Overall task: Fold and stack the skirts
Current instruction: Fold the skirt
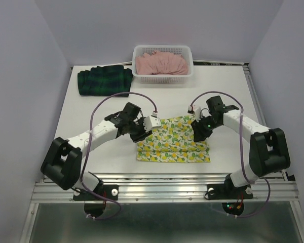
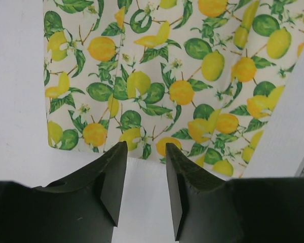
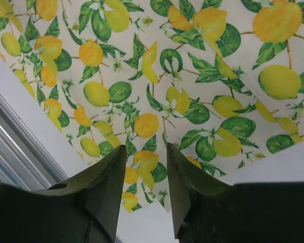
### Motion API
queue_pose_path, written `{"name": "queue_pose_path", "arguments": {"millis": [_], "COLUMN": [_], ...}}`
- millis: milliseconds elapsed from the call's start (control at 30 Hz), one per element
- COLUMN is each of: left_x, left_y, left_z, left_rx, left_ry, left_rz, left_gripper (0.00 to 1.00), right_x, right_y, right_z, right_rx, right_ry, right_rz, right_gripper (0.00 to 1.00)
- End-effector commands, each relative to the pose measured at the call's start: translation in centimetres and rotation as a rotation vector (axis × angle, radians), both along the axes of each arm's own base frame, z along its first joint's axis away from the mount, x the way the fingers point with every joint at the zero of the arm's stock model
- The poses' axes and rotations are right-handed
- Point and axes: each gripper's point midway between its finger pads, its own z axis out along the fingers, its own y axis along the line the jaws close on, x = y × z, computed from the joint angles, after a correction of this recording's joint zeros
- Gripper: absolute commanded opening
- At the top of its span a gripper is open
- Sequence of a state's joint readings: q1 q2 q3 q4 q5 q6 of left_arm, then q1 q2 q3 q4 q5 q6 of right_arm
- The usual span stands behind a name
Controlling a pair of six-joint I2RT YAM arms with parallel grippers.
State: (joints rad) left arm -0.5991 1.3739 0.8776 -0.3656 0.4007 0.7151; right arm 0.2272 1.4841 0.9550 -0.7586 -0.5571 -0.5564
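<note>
The lemon-print skirt lies flat, folded into a rectangle, on the white table between my two arms. It fills the left wrist view and the right wrist view. My left gripper hovers at the middle of its left edge, open and empty. My right gripper hovers over its right part, toward the near corner, open and empty. The dark plaid skirt lies folded at the far left of the table. The pink skirt sits bunched inside the basket.
The white lattice basket stands at the back centre. A metal rail runs along the table's near edge, also seen in the right wrist view. Pale walls close in the left, right and back sides.
</note>
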Motion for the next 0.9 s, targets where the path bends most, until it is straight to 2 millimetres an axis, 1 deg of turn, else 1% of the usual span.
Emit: {"name": "queue_pose_path", "arguments": {"millis": [0, 33, 67, 100, 133, 167, 200, 233, 267, 300, 333, 367, 400, 433, 467, 500, 533, 567, 600, 633, 667, 700, 733, 767, 800, 833, 867], "left_x": [2.3, 2.5, 2.4, 2.0, 1.8, 1.5, 1.1, 0.3, -0.1, -0.7, -1.2, -1.7, -2.4, -2.9, -3.4, -3.7, -4.3, -4.5, -4.3, -4.2, -4.1, -4.4, -3.8, -4.2, -3.9, -3.0, -2.6], "left_y": [-2.2, -2.4, -2.4, -2.1, -2.0, -1.9, -1.6, -1.0, -0.7, -0.3, 0.0, 0.1, 0.2, 0.3, 0.3, 0.2, -0.2, -0.4, -1.0, -1.6, -2.0, -2.8, -4.1, -5.2, -6.0, -7.5, -8.1], "left_z": [-0.2, -0.7, -1.3, -2.6, -3.1, -3.7, -4.3, -5.2, -5.6, -6.0, -6.3, -6.5, -6.7, -6.8, -7.0, -6.8, -6.8, -6.6, -5.9, -5.3, -4.9, -4.4, -3.1, -2.3, -1.5, 0.2, 1.0], "left_rx": [-0.037, -0.029, -0.010, 0.018, 0.033, 0.048, 0.063, 0.091, 0.099, 0.108, 0.117, 0.120, 0.122, 0.124, 0.130, 0.134, 0.141, 0.138, 0.122, 0.107, 0.093, 0.068, 0.036, 0.003, -0.025, -0.079, -0.103], "left_ry": [0.001, -0.001, 0.001, 0.023, 0.028, 0.036, 0.049, 0.071, 0.079, 0.090, 0.103, 0.117, 0.129, 0.143, 0.153, 0.139, 0.135, 0.132, 0.117, 0.109, 0.110, 0.130, 0.123, 0.147, 0.162, 0.178, 0.183], "left_rz": [0.101, 0.101, 0.101, 0.102, 0.093, 0.086, 0.081, 0.073, 0.072, 0.070, 0.067, 0.067, 0.062, 0.058, 0.045, 0.038, 0.017, 0.011, 0.005, 0.002, 0.000, 0.000, 0.004, -0.001, 0.015, 0.073, 0.095], "left_gripper": [0.45, 0.45, 0.43, 0.42, 0.41, 0.39, 0.36, 0.33, 0.32, 0.31, 0.30, 0.28, 0.28, 0.28, 0.27, 0.27, 0.27, 0.27, 0.27, 0.27, 0.27, 0.28, 0.28, 0.28, 0.29, 0.29, 0.31], "right_x": [2.4, 2.8, 3.7, 4.2, 4.5, 5.3, 6.7, 7.2, 8.0, 9.7, 10.5, 11.0, 13.1, 13.7, 14.0, 14.7, 16.3, 16.8, 17.4, 18.7, 19.5, 20.3, 21.0, 22.0, 22.3, 22.5, 22.5], "right_y": [1.6, 1.3, 1.4, 1.3, 1.1, 0.9, 1.1, 1.2, 1.4, 1.9, 2.5, 3.0, 3.7, 4.7, 5.9, 6.9, 8.6, 9.5, 10.4, 11.8, 12.2, 12.4, 12.4, 11.6, 11.0, 10.1, 8.0], "right_z": [-1.2, -1.9, -2.3, -2.7, -4.2, -4.8, -4.6, -5.9, -6.1, -5.5, -5.6, -6.8, -5.9, -5.9, -6.9, -6.7, -5.2, -5.1, -4.3, -2.6, -1.5, 0.3, 1.6, 3.3, 4.5, 7.3, 7.6], "right_rx": [0.011, -0.009, -0.013, -0.025, -0.051, -0.075, -0.076, -0.090, -0.089, -0.077, -0.073, -0.083, -0.064, -0.054, -0.054, -0.040, 0.002, 0.018, 0.038, 0.082, 0.103, 0.120, 0.124, 0.126, 0.140, 0.171, 0.193], "right_ry": [0.000, 0.004, -0.012, -0.013, 0.019, 0.013, -0.005, 0.023, 0.017, -0.013, -0.024, -0.004, -0.042, -0.043, -0.026, -0.035, -0.066, -0.068, -0.088, -0.124, -0.147, -0.190, -0.222, -0.247, -0.255, -0.288, -0.257], "right_rz": [-0.083, -0.099, -0.116, -0.123, -0.132, -0.147, -0.150, -0.158, -0.158, -0.159, -0.152, -0.141, -0.144, -0.134, -0.119, -0.112, -0.117, -0.115, -0.117, -0.135, -0.152, -0.168, -0.193, -0.258, -0.300, -0.347, -0.438], "right_gripper": [0.43, 0.42, 0.42, 0.41, 0.41, 0.40, 0.40, 0.39, 0.39, 0.39, 0.39, 0.39, 0.39, 0.39, 0.39, 0.39, 0.38, 0.38, 0.38, 0.38, 0.38, 0.39, 0.39, 0.41, 0.41, 0.41, 0.41]}}
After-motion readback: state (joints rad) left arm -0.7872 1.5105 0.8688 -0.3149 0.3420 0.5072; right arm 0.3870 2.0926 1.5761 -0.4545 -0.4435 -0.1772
